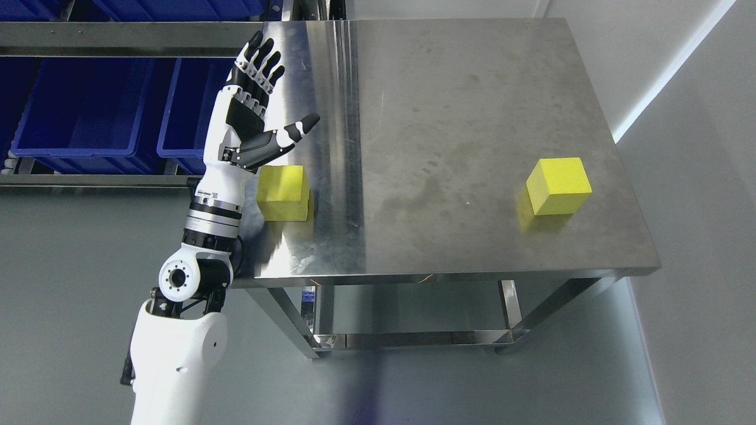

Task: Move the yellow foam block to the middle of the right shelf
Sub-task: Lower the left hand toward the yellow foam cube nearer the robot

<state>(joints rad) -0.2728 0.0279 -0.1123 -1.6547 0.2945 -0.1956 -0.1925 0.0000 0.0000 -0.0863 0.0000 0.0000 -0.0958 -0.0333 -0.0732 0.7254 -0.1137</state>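
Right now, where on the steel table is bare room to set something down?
The table is bare between the two yellow blocks, left and right, and across its far half. Crowded only at the near left edge, where the open left hand hangs above the left block.

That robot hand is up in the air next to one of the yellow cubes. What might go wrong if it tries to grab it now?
The left hand is open and raised above the near yellow block, not around it; closing now would likely catch nothing.

That block sits close to the left edge of the steel table, so a clumsy nudge could tip it off.

A second yellow block sits far to the right, so the robot might pick the wrong one.
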